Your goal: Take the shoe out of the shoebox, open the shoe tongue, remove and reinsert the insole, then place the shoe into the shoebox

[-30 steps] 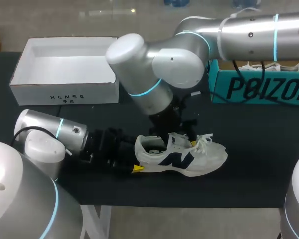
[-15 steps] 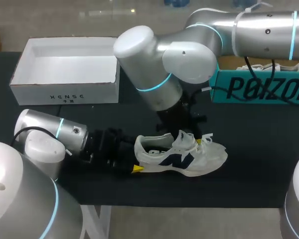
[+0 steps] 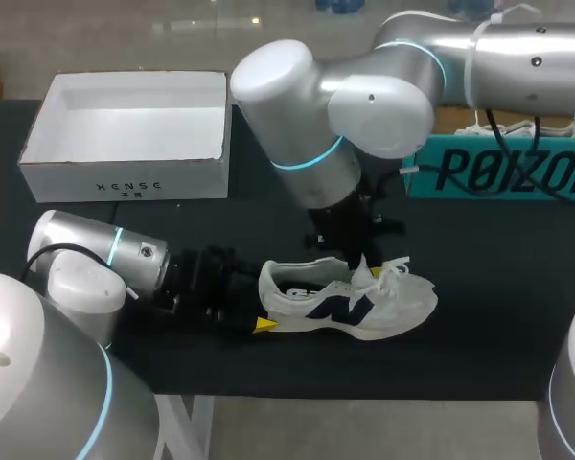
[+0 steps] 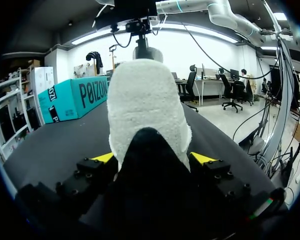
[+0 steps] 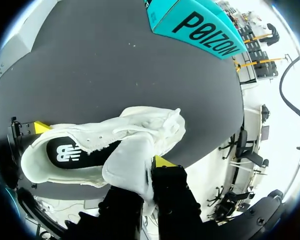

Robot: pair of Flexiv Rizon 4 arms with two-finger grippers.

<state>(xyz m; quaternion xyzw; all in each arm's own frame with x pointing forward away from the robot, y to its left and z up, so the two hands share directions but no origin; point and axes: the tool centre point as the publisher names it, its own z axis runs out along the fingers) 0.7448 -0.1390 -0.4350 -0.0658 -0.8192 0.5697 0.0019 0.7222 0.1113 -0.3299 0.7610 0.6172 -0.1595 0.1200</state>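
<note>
Two arms busy: left arm [image 3: 105,259] low on black surface [image 3: 508,278], jaws clamped either side of heel of white sneaker with navy logo [image 3: 350,302]. Sneaker upright, well apart from open white cardboard shoebox [image 3: 125,177] (box far left). Over last second right arm [image 3: 316,144] has swung toward toe, jaws pinching white padded tongue [image 5: 127,165], peeling it forward. Opening wider, black insole [image 5: 72,152] exposed. Tongue step still under way, insole pull likely next.

White shoe [image 4: 145,105] seen heel-first, close ahead, clamped in left gripper [image 4: 153,158]; yellow fingertips [image 4: 103,158] pressed against either side of heel. Dark table [image 4: 55,145] spread beneath. Teal box [image 4: 75,97] set on table beyond, beside shoe. Right gripper [image 4: 140,30] seen over shoe's far end
</note>
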